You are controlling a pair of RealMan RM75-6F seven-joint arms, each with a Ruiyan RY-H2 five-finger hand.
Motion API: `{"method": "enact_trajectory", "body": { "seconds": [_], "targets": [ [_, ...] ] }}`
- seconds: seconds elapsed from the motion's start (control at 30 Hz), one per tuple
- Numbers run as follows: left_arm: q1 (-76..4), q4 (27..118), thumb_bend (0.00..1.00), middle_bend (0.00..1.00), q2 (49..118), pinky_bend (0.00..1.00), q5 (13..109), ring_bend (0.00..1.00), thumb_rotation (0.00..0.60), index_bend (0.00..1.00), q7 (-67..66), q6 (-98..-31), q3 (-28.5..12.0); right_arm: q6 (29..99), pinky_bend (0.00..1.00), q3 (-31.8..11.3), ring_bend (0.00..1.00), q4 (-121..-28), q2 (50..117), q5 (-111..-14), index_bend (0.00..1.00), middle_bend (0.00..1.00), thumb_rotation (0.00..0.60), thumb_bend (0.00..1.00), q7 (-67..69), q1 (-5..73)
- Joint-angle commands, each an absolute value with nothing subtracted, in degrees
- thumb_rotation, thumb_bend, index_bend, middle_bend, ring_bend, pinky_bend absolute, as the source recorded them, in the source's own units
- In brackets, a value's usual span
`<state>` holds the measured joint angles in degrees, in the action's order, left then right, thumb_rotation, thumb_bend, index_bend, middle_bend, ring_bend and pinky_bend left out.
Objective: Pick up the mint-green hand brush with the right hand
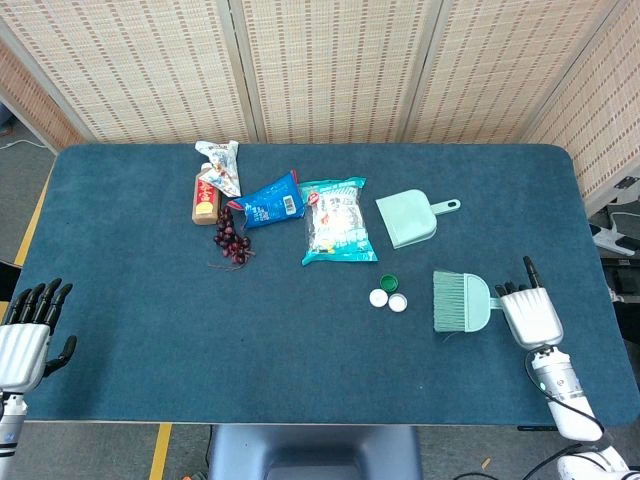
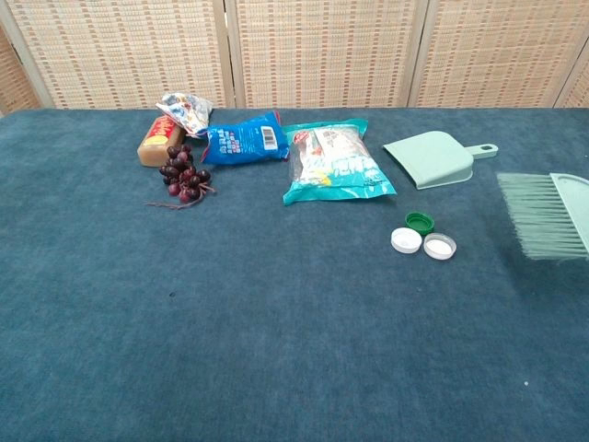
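Head view: the right hand (image 1: 529, 315) is gripping the mint-green hand brush (image 1: 460, 301) by its handle, lifting it off the worktop (image 1: 300, 350); left hand (image 1: 25, 335) is idling open.

Mint-green brush (image 1: 462, 301), flat plastic body with a fan of pale green bristles pointing left. Handle end sits in the right hand (image 1: 531, 314). Brush raised off the blue bench (image 1: 300, 370), right side, near the bottle caps.

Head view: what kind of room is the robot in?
Probably an indoor test space, not a home: a table covered in blue cloth, woven screens behind it, yellow floor tape, and snacks laid out for practice.
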<state>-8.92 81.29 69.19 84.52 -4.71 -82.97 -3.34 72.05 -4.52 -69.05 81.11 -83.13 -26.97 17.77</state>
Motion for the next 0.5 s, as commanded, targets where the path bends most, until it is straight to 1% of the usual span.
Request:
{"method": "enact_trajectory", "body": {
  "seconds": [0.03,0.13,0.2,0.27,0.4,0.5],
  "targets": [
    [-9.0,81.2,0.4,0.0,69.2,0.09,84.4,0.0,0.6,0.0,-4.6,-82.7,-3.3,72.3,0.02,-6.3,0.62,-80.3,75.5,-83.9,0.99,0.89,0.6,0.51,-36.8,20.2],
    [-9.0,81.0,0.4,0.0,69.3,0.09,84.3,0.0,0.6,0.0,-4.6,-82.3,-3.2,70.6,0.02,-7.8,0.62,-88.1,73.5,-82.9,0.99,0.89,0.6,0.51,-46.7,22.6],
    [-9.0,81.0,0.4,0.0,69.2,0.09,84.4,0.0,0.6,0.0,-4.5,-82.3,-3.1,68.8,0.02,-9.3,0.62,-92.7,73.3,-80.7,0.99,0.89,0.6,0.51,-54.5,24.7],
    [-9.6,81.1,0.4,0.0,69.3,0.09,84.1,0.0,0.6,0.0,-4.7,-81.8,-3.5,66.9,0.02,-10.5,0.62,-95.4,73.7,-78.3,0.99,0.89,0.6,0.51,-61.2,26.9],
    [-9.5,80.6,0.4,0.0,69.1,0.09,83.9,0.0,0.6,0.0,-3.9,-81.9,-3.7,64.2,0.03,-12.7,0.62,-99.1,77.3,-70.0,0.99,0.89,0.6,0.51,-77.3,32.0],
    [-9.4,80.3,0.4,0.0,69.0,0.09,83.6,0.0,0.6,0.0,-3.5,-82.0,-3.9,63.5,0.04,-13.1,0.62,-100.2,80.5,-64.0,0.99,0.89,0.6,0.51,-87.4,35.9]
  ]
}}
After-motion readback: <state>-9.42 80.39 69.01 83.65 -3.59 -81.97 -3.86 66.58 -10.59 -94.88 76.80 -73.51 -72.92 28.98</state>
